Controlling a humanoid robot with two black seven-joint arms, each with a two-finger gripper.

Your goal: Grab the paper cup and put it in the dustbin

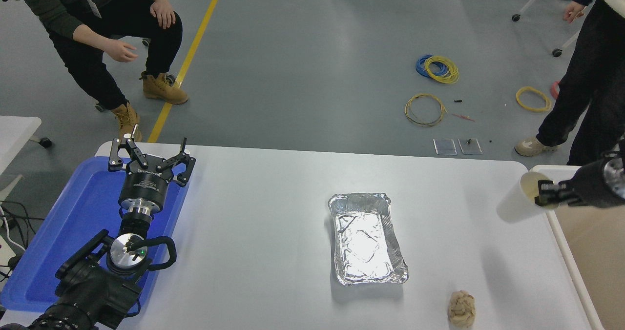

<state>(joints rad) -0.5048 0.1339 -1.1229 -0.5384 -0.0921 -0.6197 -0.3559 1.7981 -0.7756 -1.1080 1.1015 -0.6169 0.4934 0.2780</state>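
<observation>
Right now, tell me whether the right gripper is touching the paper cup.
Touching. In the head view the right gripper pinches the rim of the paper cup, one finger inside its mouth, holding it tilted clear of the table beside the dustbin.

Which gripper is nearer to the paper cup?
The right. The right gripper grips the paper cup at its rim, beside the dustbin. The left gripper is parked far across the table, over the blue tray.
</observation>
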